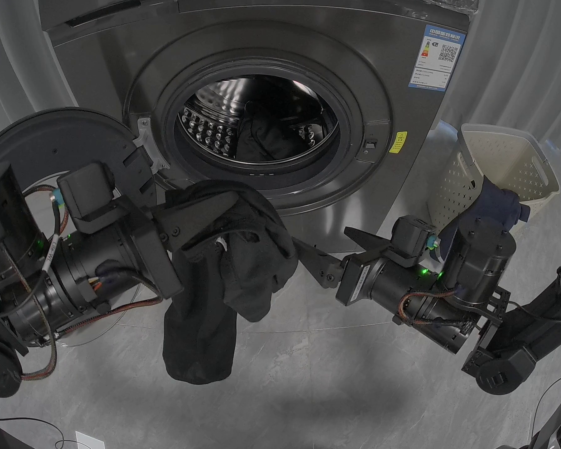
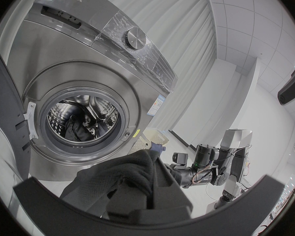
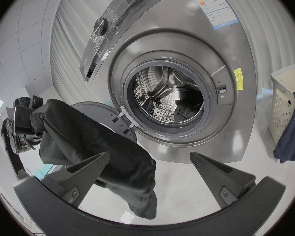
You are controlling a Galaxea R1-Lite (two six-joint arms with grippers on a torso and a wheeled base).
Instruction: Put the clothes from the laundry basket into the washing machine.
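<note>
While the washing machine point(image 1: 368, 63) stands on the grey floor point(image 1: 355, 375) with its front facing the robot, its round door point(image 1: 62, 138) is swung fully open to the robot's left. The steel drum point(image 1: 218, 110) is exposed behind the dark ring of the opening.

A black garment point(image 1: 230, 263) hangs in the air in front of the machine, just below the opening and towards its left side. It is bunched at the top, and one long fold droops down towards the floor without reaching it. The left tool point(image 1: 176, 227) is clamped on the bunched top of this garment, so the cloth covers most of its fingers.

A pale laundry basket point(image 1: 523, 157) with perforated walls stands on the floor just beside the machine's right side. A navy cloth point(image 1: 498, 201) is draped over its near rim and hangs down the outside wall.

Inside the drum, a second dark garment point(image 1: 262, 135) lies crumpled against the back and lower part.

The right tool point(image 1: 323, 241) hangs above the floor in front of the machine's lower right. Its jaws are spread wide and hold nothing, and its fingers point towards the hanging black garment. Whether the nearer finger touches the cloth cannot be told.
</note>
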